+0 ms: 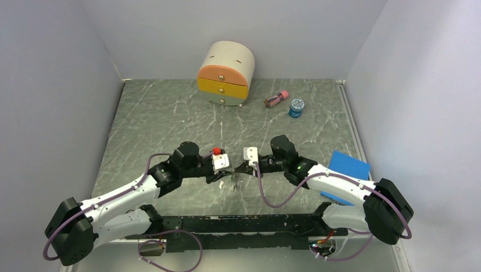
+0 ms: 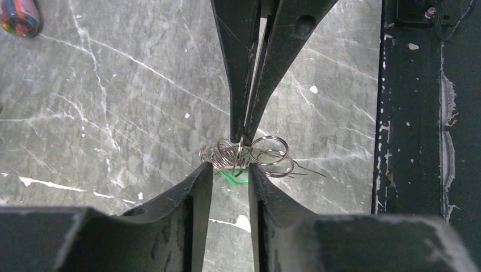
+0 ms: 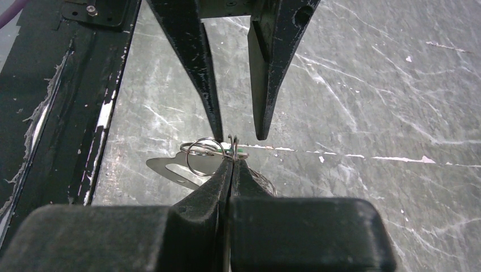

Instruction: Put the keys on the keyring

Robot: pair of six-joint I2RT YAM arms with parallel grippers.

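Grey marble-patterned table [image 1: 170, 113] is seen under both arms, with a rounded drawer unit [image 1: 226, 73] at the far edge, a blue pad [image 1: 347, 168] on the right, and a pink tube [image 1: 276, 99] beside a small blue jar [image 1: 296, 107] well apart from the work. The two grippers are brought tip to tip near the middle of the near edge.

The right gripper [image 3: 229, 164] is seen pressed together, its tips pinching the keyring [image 3: 203, 155] at the wire. The left gripper [image 2: 230, 170] is spread slightly; a sliver of green from the keys [image 2: 233, 177] is seen between its fingers, but whether it is actually held cannot be told.

The keyring's loops are bunched in a silvery tangle lying directly between the opposed tips, touching the right tips and just beside the left ones. The ring's plane is judged to lie roughly across the line joining the grippers, with one loop standing out to the side nearer the black base rail [image 2: 420, 113]. The left arm is judged nearer the green key, so threading would turn on the key being pushed along that joining line into the ring.
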